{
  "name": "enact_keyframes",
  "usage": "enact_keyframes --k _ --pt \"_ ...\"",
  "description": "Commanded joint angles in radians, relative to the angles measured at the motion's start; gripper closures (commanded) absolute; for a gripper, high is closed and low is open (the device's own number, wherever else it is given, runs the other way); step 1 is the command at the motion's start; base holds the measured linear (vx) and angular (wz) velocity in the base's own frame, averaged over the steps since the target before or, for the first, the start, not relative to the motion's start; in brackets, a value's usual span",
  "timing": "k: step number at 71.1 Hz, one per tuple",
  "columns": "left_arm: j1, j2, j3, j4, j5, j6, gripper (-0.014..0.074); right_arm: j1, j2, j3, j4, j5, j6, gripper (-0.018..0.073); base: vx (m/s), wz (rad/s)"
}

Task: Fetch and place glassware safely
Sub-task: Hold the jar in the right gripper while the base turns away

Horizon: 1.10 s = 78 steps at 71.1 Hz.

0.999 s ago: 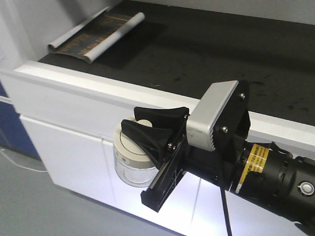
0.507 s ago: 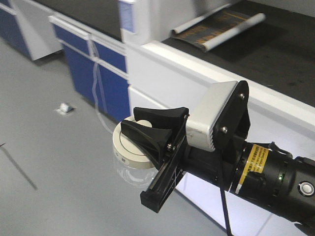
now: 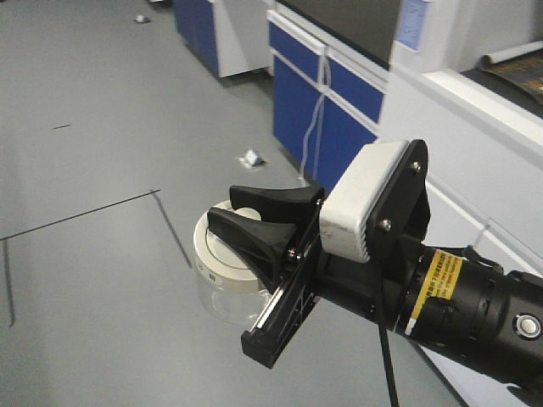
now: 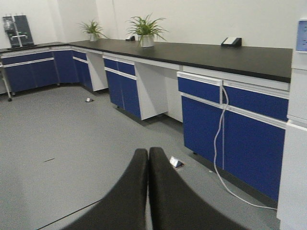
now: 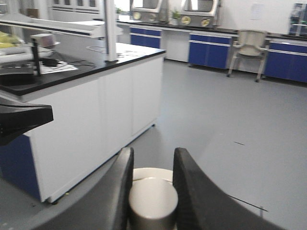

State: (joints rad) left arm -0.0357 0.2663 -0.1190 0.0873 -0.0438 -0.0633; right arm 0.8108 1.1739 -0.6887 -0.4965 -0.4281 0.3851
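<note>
The glassware [image 3: 219, 292] is a squat clear jar with a cream-white lid [image 3: 216, 253], hanging in the air above the grey floor. My right gripper [image 3: 225, 206] is shut on the lid's central knob [image 3: 248, 214]. In the right wrist view the knob [image 5: 152, 201] sits clamped between the two black fingers of the right gripper [image 5: 153, 153], with the lid's rim [image 5: 152, 172] just beyond it. My left gripper [image 4: 147, 151] is shut with its fingers pressed together and nothing held, pointing over the floor.
Blue cabinets [image 3: 327, 110] with a dangling white cable [image 3: 317, 102] and a white bench [image 3: 458, 136] stand at the right. A small white scrap [image 3: 251, 158] lies on the floor. A white island bench [image 5: 96, 110] is left of the right gripper; a chair [image 5: 249, 45] stands far off.
The front view has swung away from the white bench with the rolled paper to open grey floor and blue cabinets. The jar stays in the right gripper in the same pose.
</note>
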Motion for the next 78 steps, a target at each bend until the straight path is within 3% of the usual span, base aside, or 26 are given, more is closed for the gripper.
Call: enact_keyframes --k 1,40,78 --pt "0.001 0.008 -0.029 -0.003 -0.071 -0.009 0.0603 0.000 -0.029 -0.031 0.014 -0.089 -0.003 0.0563 -0.10 0.49" --pt "0.001 0.008 -0.029 -0.003 -0.071 -0.009 0.0603 0.000 -0.029 -0.031 0.014 -0.089 -0.003 0.0563 -0.01 0.25" --pt "0.001 0.008 -0.029 -0.003 -0.071 -0.009 0.0603 0.000 -0.029 -0.031 0.014 -0.089 -0.003 0.0563 0.20 0.29"
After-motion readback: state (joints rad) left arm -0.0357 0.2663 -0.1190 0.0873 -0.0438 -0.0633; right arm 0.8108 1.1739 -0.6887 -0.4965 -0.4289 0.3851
